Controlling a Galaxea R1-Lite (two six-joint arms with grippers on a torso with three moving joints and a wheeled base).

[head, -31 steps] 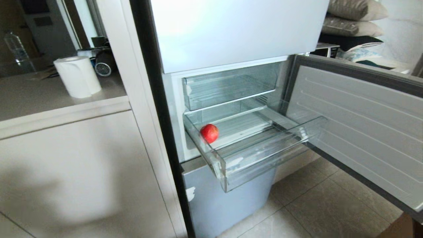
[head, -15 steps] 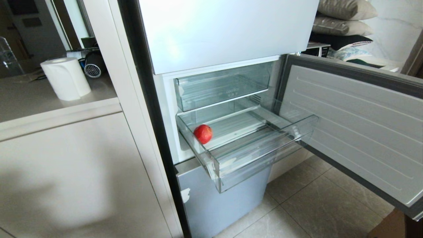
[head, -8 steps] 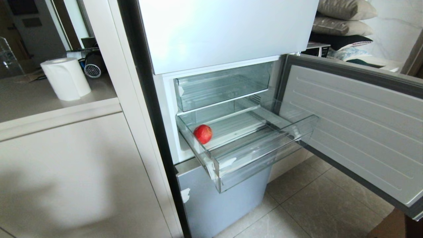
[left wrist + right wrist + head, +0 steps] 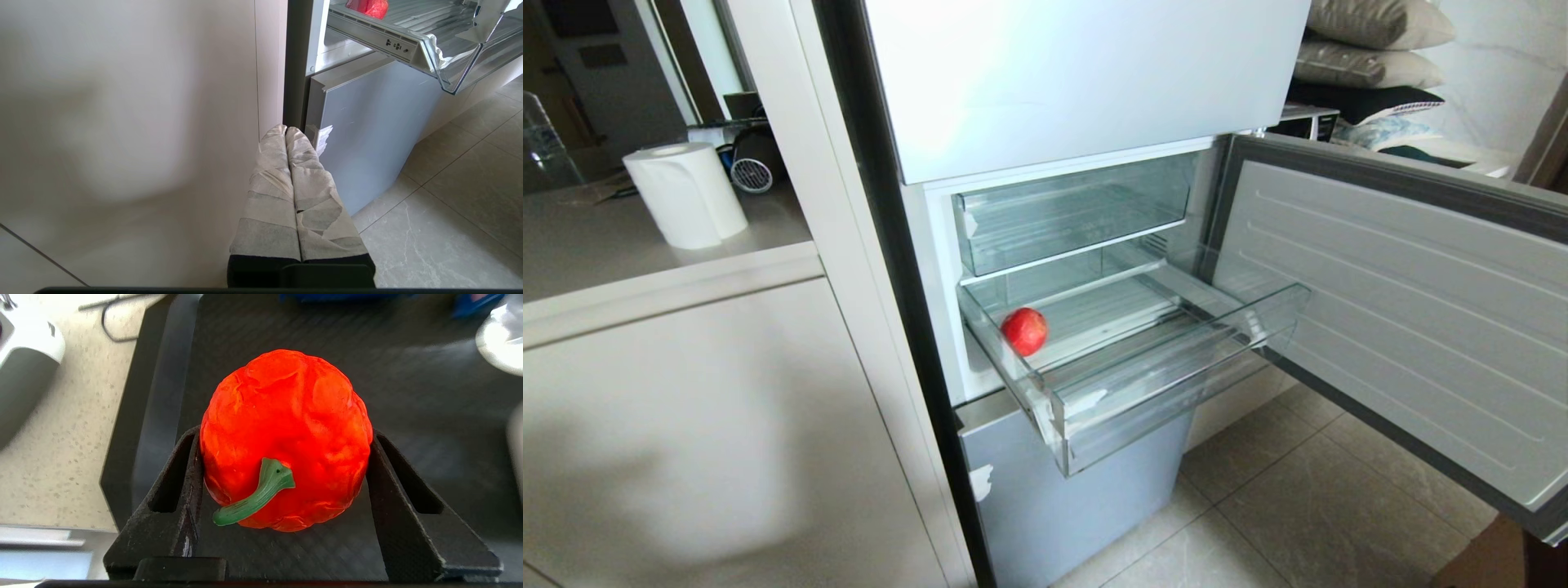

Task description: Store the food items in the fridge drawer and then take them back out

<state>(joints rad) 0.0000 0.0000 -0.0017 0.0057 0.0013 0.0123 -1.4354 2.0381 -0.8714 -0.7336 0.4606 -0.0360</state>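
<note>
Right wrist view has the right gripper (image 4: 282,473) clamped on a bumpy red-orange pepper with a green stem (image 4: 286,437), over a dark mat (image 4: 408,375). Left gripper (image 4: 288,134) hangs low by the cabinet, taped fingers (image 4: 269,183) pressed together. Small round red fruit (image 4: 1023,330) sits in the pulled-out clear plastic fridge drawer (image 4: 1176,392), left side.

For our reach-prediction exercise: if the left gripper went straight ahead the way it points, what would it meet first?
The left gripper would likely hit the fridge's dark side edge, beside the cabinet panel; depth is unclear.
</note>
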